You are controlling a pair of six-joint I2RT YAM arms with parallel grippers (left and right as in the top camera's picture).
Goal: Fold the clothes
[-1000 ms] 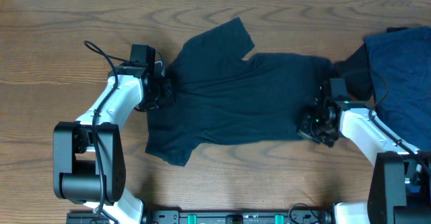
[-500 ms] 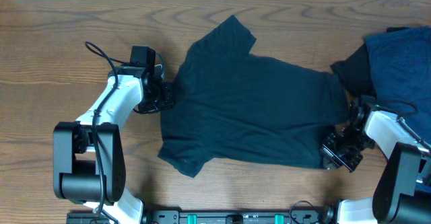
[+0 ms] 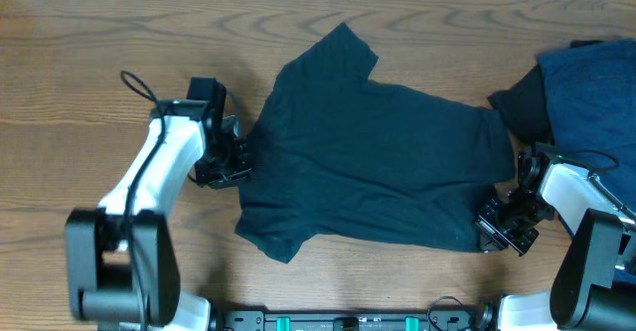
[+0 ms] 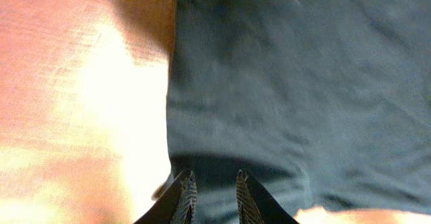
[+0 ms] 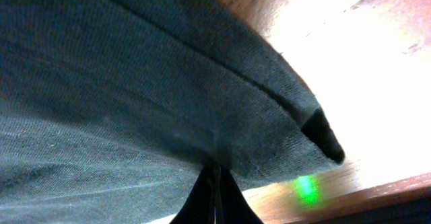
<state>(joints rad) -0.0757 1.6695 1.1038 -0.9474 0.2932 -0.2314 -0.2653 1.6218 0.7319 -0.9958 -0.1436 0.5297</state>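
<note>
The T-shirt (image 3: pixel 378 162), very dark teal, lies spread out in the middle of the tabletop (image 3: pixel 99 33). One short sleeve points to the far edge and the other sleeve lies at the near left side. The cloth is mostly flat, with some soft wrinkles.

At the right edge of the tabletop a pile of blue clothes (image 3: pixel 591 92) is heaped, and a darker piece of it reaches almost to the far right corner of the T-shirt. Nothing lies on top of the T-shirt.

The right claw (image 3: pixel 497 227) is at the near right corner of the T-shirt. In the right wrist view its fingers are pressed together on the hem, and the edge of the cloth rises a little from the wood there.

The left claw (image 3: pixel 234 157) is at the left edge of the T-shirt. In the left wrist view its fingers (image 4: pixel 185 196) stand only a little apart, with dark cloth just in front of them. Whether they really pinch the cloth, I cannot tell.
</note>
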